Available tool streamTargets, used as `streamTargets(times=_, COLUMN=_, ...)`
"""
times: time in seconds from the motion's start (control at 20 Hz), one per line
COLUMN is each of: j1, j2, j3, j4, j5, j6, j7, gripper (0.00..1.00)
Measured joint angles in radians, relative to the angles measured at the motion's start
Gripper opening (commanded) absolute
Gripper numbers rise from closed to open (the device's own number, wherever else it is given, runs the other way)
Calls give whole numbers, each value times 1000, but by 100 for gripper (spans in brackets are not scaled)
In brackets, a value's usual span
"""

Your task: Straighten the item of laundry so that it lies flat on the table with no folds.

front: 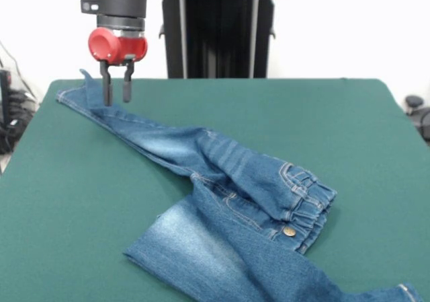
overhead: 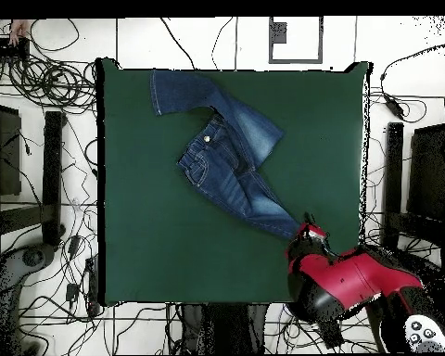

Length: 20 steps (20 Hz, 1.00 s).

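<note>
My gripper (front: 116, 92) hangs at the jeans' (front: 228, 201) far leg cuff, fingers spread and empty, placed to pinch it and pull the leg straight.

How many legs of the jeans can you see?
2. One leg stretches up to the table's far corner, its hem beside the open gripper. The other leg lies folded at the near edge, running partly out of the front view.
</note>
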Motion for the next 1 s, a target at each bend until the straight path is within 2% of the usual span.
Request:
streamTargets(times=0.65, j1=124, j2=57, j3=-142, j4=-83, j5=-65, j6=-30, j7=0, gripper=100)
streamTargets(times=1.0, j1=118, j2=104, j3=-161, j4=-98, j5=-63, j6=-30, j7=0, gripper=100)
